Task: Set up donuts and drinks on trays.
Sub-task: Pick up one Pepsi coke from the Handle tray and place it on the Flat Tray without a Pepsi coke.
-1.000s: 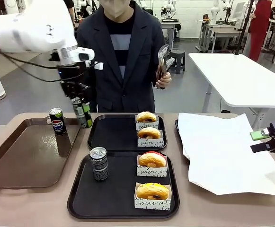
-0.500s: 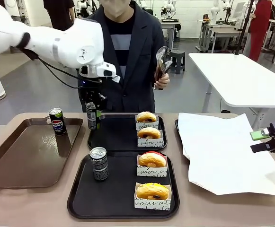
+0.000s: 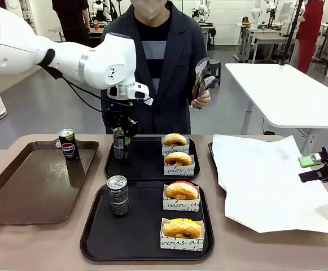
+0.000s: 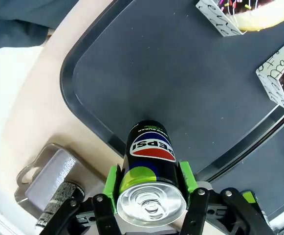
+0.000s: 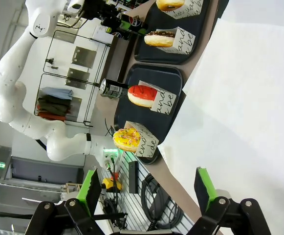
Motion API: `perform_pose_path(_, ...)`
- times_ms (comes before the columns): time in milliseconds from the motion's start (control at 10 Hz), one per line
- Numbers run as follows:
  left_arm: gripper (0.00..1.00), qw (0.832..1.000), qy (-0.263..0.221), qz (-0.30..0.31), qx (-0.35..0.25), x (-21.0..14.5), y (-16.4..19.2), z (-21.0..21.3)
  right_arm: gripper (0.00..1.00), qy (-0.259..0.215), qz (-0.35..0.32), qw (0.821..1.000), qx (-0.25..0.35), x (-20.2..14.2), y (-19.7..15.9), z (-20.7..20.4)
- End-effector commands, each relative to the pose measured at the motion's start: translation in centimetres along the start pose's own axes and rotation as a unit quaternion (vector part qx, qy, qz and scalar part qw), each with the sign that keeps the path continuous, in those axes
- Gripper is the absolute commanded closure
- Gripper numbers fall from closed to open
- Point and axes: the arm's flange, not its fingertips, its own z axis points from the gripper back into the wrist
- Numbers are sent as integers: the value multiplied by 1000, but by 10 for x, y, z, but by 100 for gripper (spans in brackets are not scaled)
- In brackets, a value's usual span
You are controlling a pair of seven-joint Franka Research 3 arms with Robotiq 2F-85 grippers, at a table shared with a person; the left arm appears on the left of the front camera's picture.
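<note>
My left gripper (image 3: 120, 140) is shut on a Pepsi can (image 3: 119, 144), upright over the left edge of the far black tray (image 3: 147, 165). In the left wrist view the can (image 4: 149, 166) sits between green pads (image 4: 113, 180), above the tray's bare floor (image 4: 181, 88). Two donuts (image 3: 174, 139) (image 3: 178, 158) in paper holders sit on that tray's right side. The near black tray (image 3: 141, 234) holds a can (image 3: 118, 195) and two donuts (image 3: 181, 191) (image 3: 181, 227). My right gripper (image 5: 146, 188) is open over the white paper (image 5: 239, 98).
A brown tray (image 3: 34, 186) at the left carries another can (image 3: 68, 144). A white paper sheet (image 3: 265, 180) covers the table's right side. Across the table a person holds metal tongs (image 3: 200, 76) at chest height.
My left arm has carried the can to the right, from beside the brown tray to the far black tray's left edge. The person's tongs shifted slightly. The right arm stayed still.
</note>
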Motion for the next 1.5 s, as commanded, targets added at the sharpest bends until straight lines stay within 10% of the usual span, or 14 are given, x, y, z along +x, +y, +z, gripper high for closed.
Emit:
perform_pose_path(0, 42, 1000, -20, -6, -18, 4, 2, 3, 0, -13, 8, 1000, 11, 1, -1, -3)
perform_pose_path(300, 42, 999, -14, -17, -27, 8, 2, -4, 0, -13, 8, 1000, 11, 1, -1, -3)
perform_pose_path(400, 0, 999, -16, -20, -29, 9, 2, -4, 0, -13, 8, 1000, 11, 1, -1, -3)
perform_pose_path(900, 0, 998, -34, -22, -37, -18, -2, 26, 0, -13, 8, 1000, 11, 1, -1, -3)
perform_pose_path(1400, 0, 994, -62, 42, -74, -143, -11, 79, 0, -13, 8, 1000, 11, 1, -1, -3)
